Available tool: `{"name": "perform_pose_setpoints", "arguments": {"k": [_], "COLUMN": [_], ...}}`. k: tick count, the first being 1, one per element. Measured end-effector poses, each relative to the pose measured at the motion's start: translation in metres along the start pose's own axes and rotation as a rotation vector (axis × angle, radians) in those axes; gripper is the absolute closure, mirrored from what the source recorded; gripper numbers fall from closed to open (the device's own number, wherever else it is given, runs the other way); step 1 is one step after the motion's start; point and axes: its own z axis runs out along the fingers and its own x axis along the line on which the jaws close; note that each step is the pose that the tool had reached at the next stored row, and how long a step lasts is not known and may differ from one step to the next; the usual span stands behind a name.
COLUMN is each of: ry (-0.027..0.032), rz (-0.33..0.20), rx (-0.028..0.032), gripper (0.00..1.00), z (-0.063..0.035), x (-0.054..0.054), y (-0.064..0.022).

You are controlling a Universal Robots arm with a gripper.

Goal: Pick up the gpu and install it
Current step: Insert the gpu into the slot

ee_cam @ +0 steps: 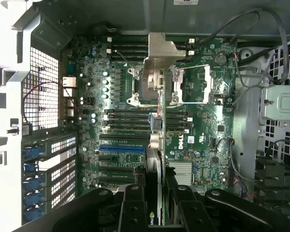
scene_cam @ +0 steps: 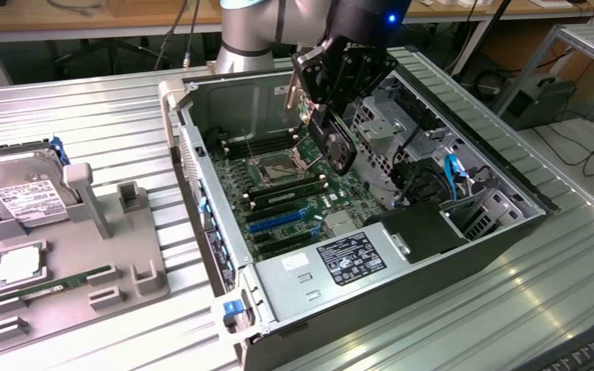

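Black tool was closed down to a narrow gap, clamped on the thin gpu. The dark card with its round fan hung upright at upper centre of the exterior view, over the green motherboard in the open grey metal case. A ribbed aluminium worktop lay beneath.

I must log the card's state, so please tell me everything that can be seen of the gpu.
The gpu is a thin dark card with a black shroud and a round fan. The gripper clamps its upper edge, so it hangs on edge above the motherboard inside the open case. The wrist view shows it edge-on, with a silver metal bracket at its far end. It looks not yet seated in a slot.
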Motion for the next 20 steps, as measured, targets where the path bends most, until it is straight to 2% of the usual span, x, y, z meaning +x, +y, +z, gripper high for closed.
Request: {"name": "perform_pose_setpoints", "arguments": {"k": [8,14,20], "ry": [0.0003,0.0029,-0.0006], "rz": [-0.01,-0.131,-0.228], "rx": [0.0006,0.007,0.0116], "gripper": [0.74,0.74,0.74], "z": [0.0,0.0003,0.0003], "x": [-0.0006,-0.0007,-0.0006], "y": [0.0,0.0,0.0]}}
